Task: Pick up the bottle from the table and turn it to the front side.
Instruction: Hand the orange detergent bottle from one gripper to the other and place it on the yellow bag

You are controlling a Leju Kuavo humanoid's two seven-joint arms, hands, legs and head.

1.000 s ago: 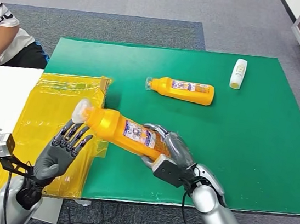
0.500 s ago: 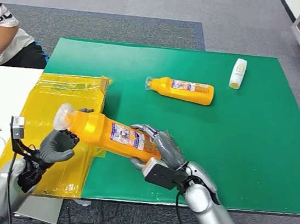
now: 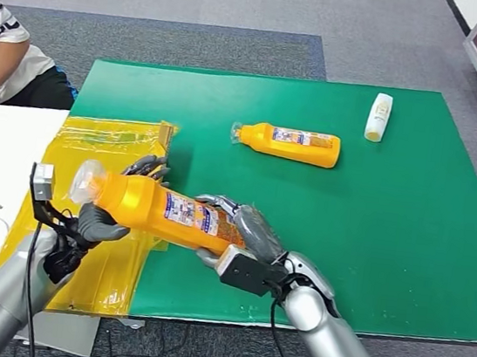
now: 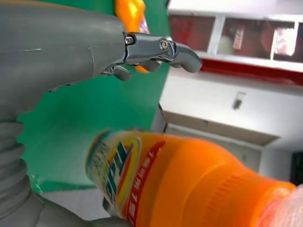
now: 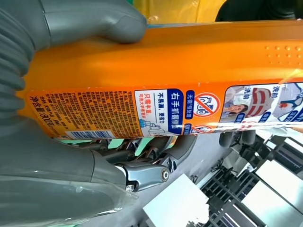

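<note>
Bottle (image 3: 159, 210) hangs sideways above the green table's (image 3: 349, 228) near edge: you see your right hand (image 3: 245, 237) clamped round its base, your left hand (image 3: 101, 218) open beside its neck.

Orange bottle (image 3: 165, 211) with a printed label, lying near-horizontal in the air above the green tabletop (image 3: 364, 213) near its front-left corner, clear-wrapped cap end toward the left, base end gripped by the right hand (image 3: 248, 241), neck beside the open left hand (image 3: 101, 222)
</note>
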